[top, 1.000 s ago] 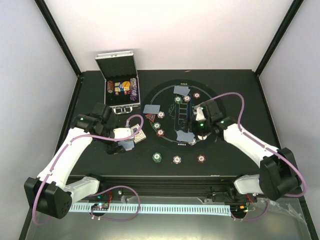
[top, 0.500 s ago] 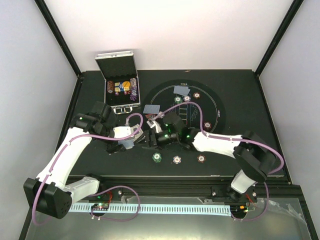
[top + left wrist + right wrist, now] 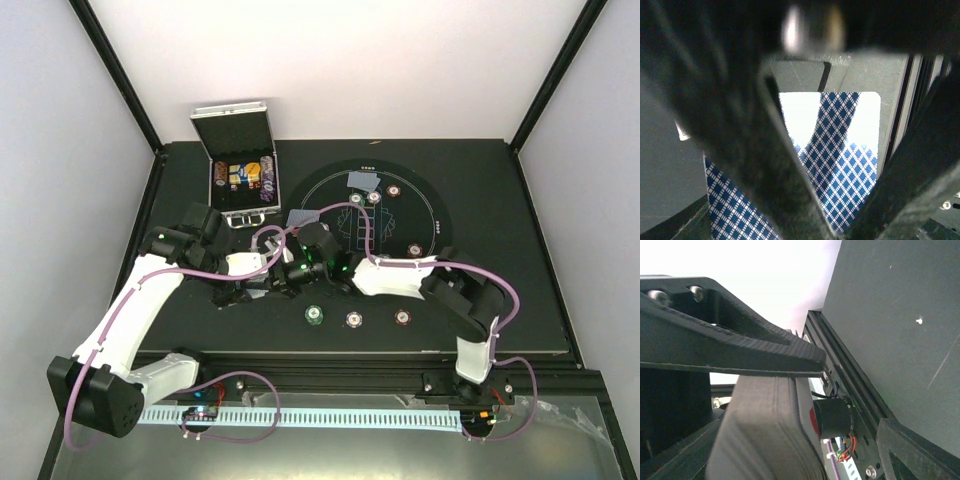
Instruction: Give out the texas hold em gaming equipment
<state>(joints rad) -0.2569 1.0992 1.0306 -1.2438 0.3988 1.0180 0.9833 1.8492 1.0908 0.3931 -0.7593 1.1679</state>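
Observation:
My left gripper (image 3: 252, 286) hovers left of the round mat, shut on a small stack of playing cards (image 3: 840, 165) with blue diamond backs. The left wrist view shows the cards pinched between both fingers (image 3: 765, 165). My right gripper (image 3: 282, 277) has reached across to the left gripper. Its jaws stand open, and the stack of cards sits close under the left gripper's finger. A few cards (image 3: 364, 181) (image 3: 303, 217) lie on and beside the mat (image 3: 430, 215). A green (image 3: 315, 314), a white (image 3: 354, 319) and a brown-red chip (image 3: 403, 317) sit near the front edge.
The silver case (image 3: 240, 170) stands open at the back left with pieces inside. More chips (image 3: 414, 250) (image 3: 392, 189) lie on the mat. The right arm (image 3: 400, 275) stretches across the mat's lower half. The table's front rail (image 3: 850, 370) shows in the right wrist view.
The right arm has swung left from the middle of the mat to the left gripper. The left arm and its cards have stayed put.

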